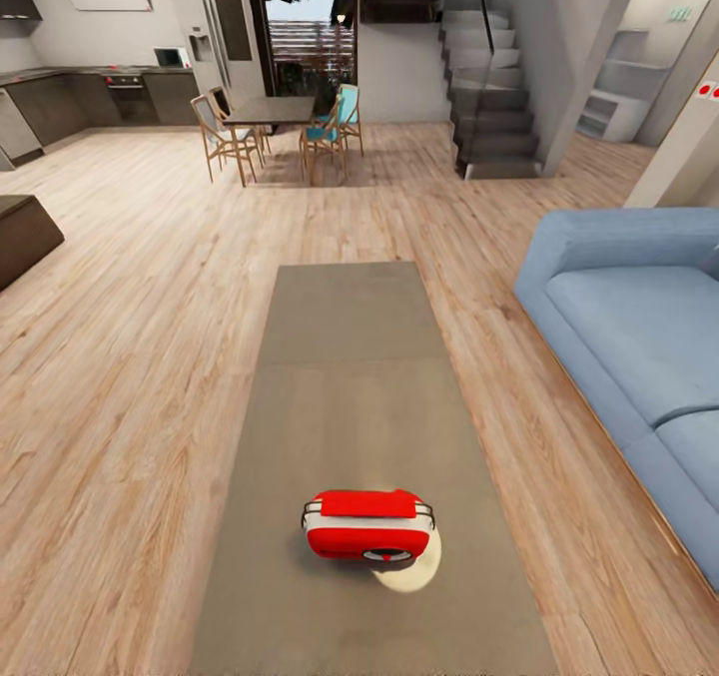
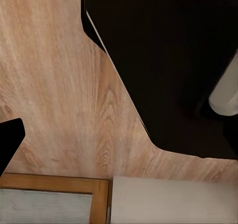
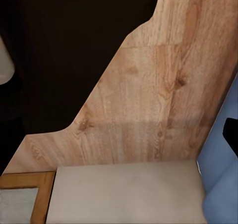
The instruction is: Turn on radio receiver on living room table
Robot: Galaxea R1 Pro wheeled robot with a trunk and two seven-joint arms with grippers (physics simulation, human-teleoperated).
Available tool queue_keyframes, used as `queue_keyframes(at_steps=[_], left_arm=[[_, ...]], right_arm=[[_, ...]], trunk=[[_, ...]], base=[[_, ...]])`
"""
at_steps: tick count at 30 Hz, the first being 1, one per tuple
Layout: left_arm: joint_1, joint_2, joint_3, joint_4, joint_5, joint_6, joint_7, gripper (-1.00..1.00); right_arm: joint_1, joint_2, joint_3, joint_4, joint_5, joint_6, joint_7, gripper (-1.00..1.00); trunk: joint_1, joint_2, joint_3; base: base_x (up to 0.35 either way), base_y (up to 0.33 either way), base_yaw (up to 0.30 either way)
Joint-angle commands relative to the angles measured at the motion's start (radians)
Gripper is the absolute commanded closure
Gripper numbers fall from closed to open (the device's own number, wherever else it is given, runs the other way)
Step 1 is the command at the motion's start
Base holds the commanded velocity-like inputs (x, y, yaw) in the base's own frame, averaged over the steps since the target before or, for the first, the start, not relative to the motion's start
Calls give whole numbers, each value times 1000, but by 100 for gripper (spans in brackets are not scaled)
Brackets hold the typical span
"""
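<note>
The living room is stretching out ahead in the head view, its light plank floor [image 1: 130, 356] running back toward a dining set [image 1: 275, 122] and a staircase [image 1: 494, 97]. A blue sofa [image 1: 629, 327] is lying along the right side. In the middle, the long grey-taupe table [image 1: 350, 376] is running away from the robot. The radio receiver [image 1: 367, 526] is sitting on the table's near end, roughly centred across its width, red top up and its round dial facing the robot, with a pale round patch on the table under its right end.

The radio is looking small, rigid and probably light, with a glossy shell that could slip or slide under a push. Steadying it across its white sides, or pressing the control squarely from above, seems the safest approach.

Both wrist views are looking down at floor and dark robot parts. I cannot tell whether either gripper is wide or narrow.
</note>
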Motion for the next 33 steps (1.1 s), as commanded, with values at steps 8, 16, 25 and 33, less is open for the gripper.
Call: queue_keyframes(at_steps=[8,16,25,33], left_arm=[[0,0,0,0,0,0,0,-100],[0,0,0,0,0,0,0,-100],[0,0,0,0,0,0,0,-100],[0,0,0,0,0,0,0,-100]], right_arm=[[0,0,0,0,0,0,0,-100],[-1,0,0,0,0,0,0,-100],[0,0,0,0,0,0,0,-100],[-1,0,0,0,0,0,0,-100]], trunk=[[0,0,-13],[0,0,-26],[0,0,-38],[0,0,-39]], base=[[0,0,0],[0,0,0],[0,0,0],[0,0,0]])
